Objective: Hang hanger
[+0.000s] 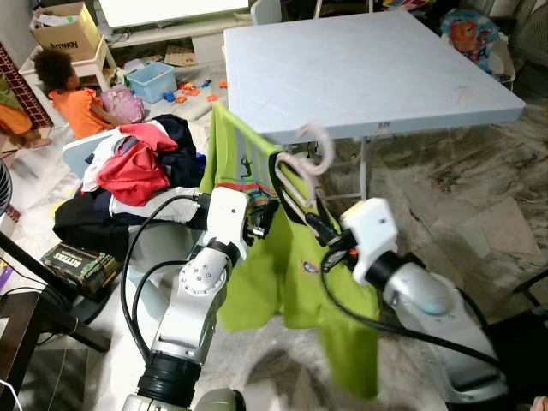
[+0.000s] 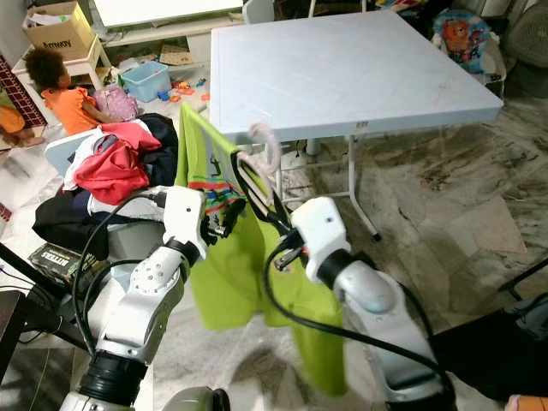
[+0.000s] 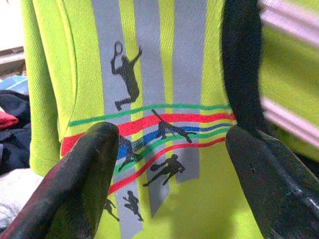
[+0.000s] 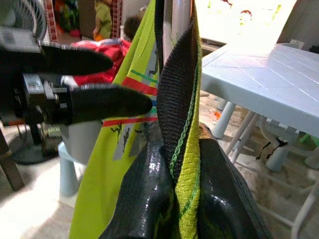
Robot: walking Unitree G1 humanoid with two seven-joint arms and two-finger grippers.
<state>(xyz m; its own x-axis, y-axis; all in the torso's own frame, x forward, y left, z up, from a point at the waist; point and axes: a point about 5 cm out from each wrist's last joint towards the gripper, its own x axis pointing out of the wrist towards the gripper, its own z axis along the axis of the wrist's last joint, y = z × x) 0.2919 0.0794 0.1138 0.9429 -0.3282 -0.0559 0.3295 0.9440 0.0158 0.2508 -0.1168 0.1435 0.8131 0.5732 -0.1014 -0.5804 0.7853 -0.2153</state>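
Note:
A lime-green shirt (image 1: 291, 282) with grey stripes and sports figures (image 3: 149, 99) hangs on a pink hanger; its hook (image 1: 318, 147) sticks up in front of the table's near edge. My right gripper (image 4: 182, 164) is shut on the shirt's black-trimmed collar and holds the garment up off the floor. My left gripper (image 1: 261, 218) is open just in front of the shirt's printed chest, its two fingers (image 3: 84, 184) apart with nothing between them. Most of the hanger's body is hidden inside the shirt.
A white folding table (image 1: 368, 68) stands just behind the shirt. A pile of clothes (image 1: 137, 167) lies on a pale chair at the left, with a black box (image 1: 77, 261) on the floor. A child (image 1: 73, 94) sits near toys and a blue bin (image 1: 154, 81).

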